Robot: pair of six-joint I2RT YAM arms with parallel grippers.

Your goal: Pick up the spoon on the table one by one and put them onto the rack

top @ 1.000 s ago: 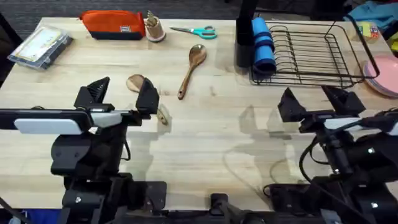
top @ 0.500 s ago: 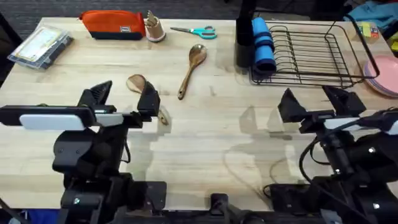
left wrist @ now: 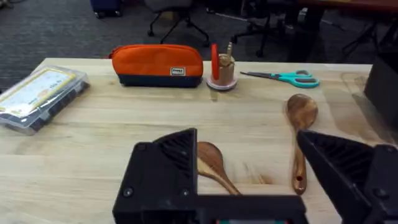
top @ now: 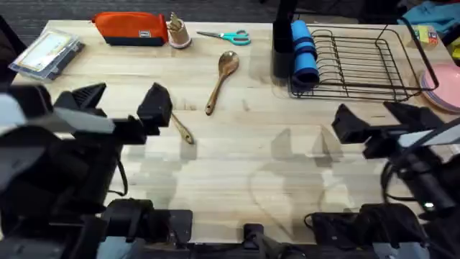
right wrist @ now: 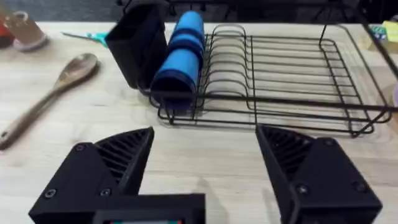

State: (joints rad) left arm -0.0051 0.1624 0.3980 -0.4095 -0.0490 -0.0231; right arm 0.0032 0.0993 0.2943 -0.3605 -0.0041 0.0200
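Office-type lab premises: grey carpet (left wrist: 56, 28) and wheeled chair bases (left wrist: 177, 22) lie beyond the worktop's (top: 237, 165) far edge. Stationery, namely an orange pencil case (left wrist: 158, 64) and scissors (left wrist: 283, 77), lines that edge.

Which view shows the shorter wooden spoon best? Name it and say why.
The left wrist view: the shorter wooden spoon lies between the open fingers of the left gripper, its rounded bowl and part of the handle plain. In the overhead view that gripper hides the bowl, leaving the spoon's handle end.
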